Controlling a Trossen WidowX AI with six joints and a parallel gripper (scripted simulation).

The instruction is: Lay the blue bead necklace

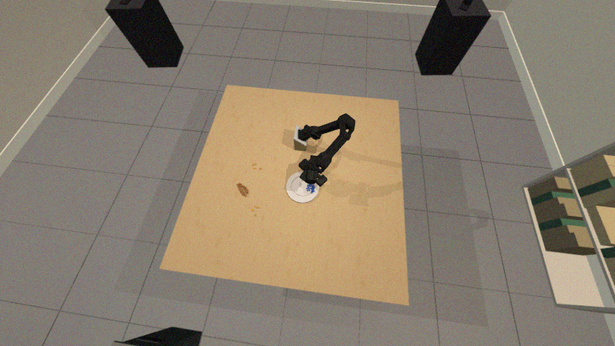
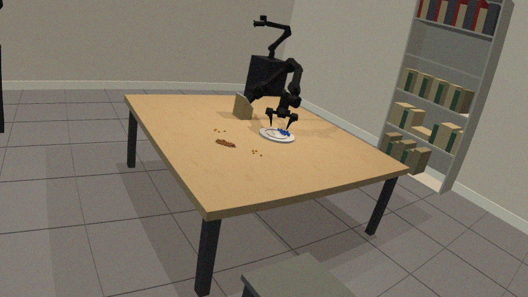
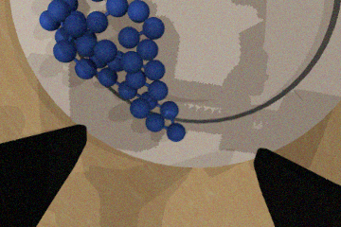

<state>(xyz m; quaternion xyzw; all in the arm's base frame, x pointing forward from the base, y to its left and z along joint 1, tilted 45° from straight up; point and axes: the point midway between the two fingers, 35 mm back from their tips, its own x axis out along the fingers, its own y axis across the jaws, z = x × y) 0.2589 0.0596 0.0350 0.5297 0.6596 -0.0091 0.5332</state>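
Note:
The blue bead necklace (image 3: 110, 43) (image 1: 311, 186) (image 2: 283, 132) lies bunched in a heap on the round white bead board (image 3: 265, 24) (image 1: 295, 190) (image 2: 268, 134). In the wrist view the heap covers the left part of the board and crosses the dark ring groove (image 3: 278, 102); its lowest beads reach past the groove toward the rim. My gripper (image 3: 172, 147) (image 1: 314, 180) (image 2: 281, 120) is open and empty. It hangs a little above the board's edge, with the two dark fingers wide apart and clear of the beads.
A brown bead strand (image 1: 242, 189) (image 2: 225, 143) and small scattered orange beads (image 1: 257, 166) (image 2: 256, 152) lie on the wooden table (image 1: 281, 251) (image 2: 272, 176) left of the board. The arm's tan base block (image 1: 299, 139) (image 2: 242, 107) stands behind the board.

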